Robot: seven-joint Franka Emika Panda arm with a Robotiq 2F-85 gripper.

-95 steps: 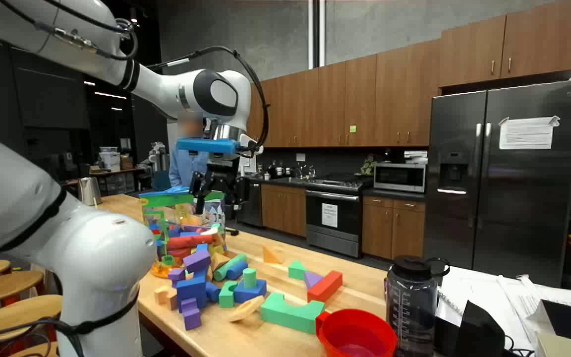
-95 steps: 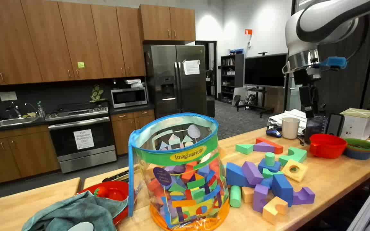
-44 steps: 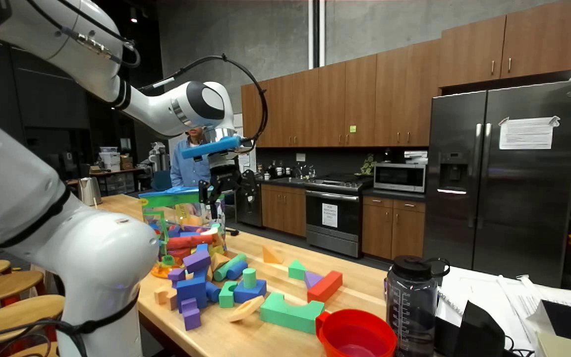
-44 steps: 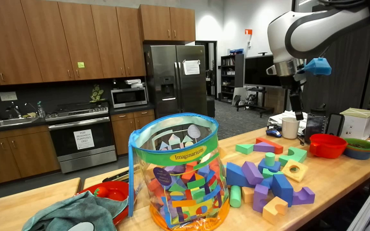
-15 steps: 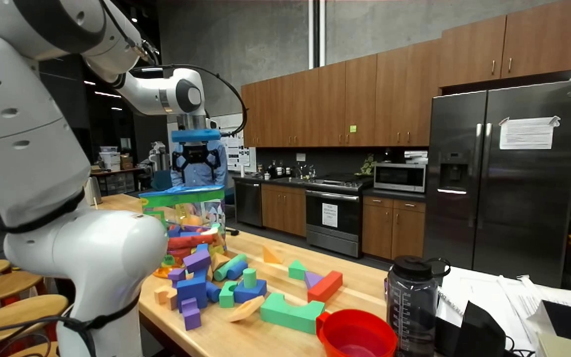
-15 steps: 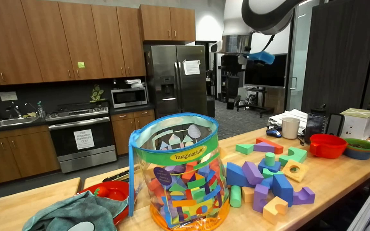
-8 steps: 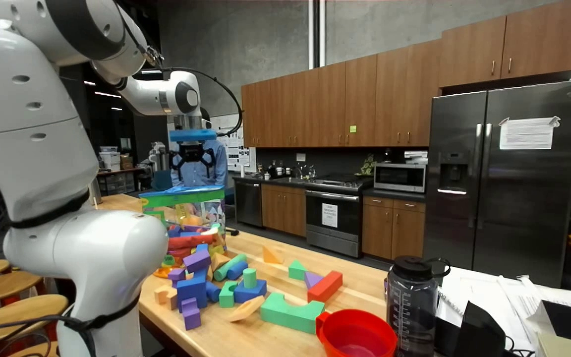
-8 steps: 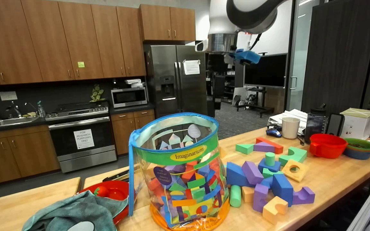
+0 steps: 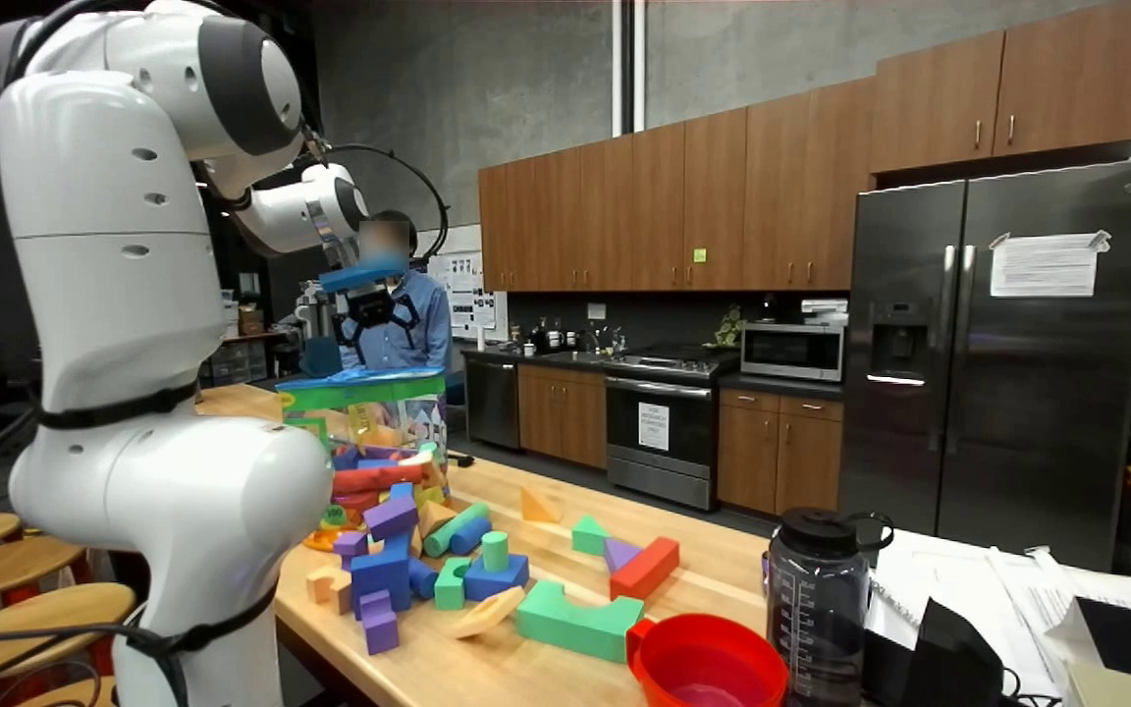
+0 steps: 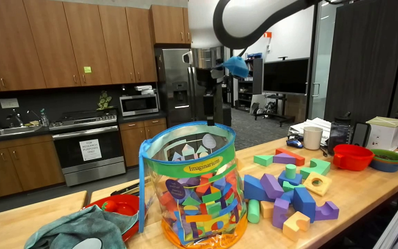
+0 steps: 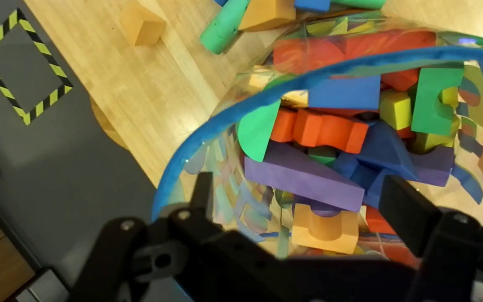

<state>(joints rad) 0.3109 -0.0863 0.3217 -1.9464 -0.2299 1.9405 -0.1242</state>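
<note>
Wrist view: the claw, its fingers apart and gripping nothing, hangs over an open block bag; any lowering would best go straight down, fingers clear of the blue rim. Beneath the gap lies a long purple wedge. In an exterior view, the claw is at twelve o'clock above glossy clear plastic. In an exterior view, matte, foam-like blocks lie at three o'clock on the wooden counter.
</note>
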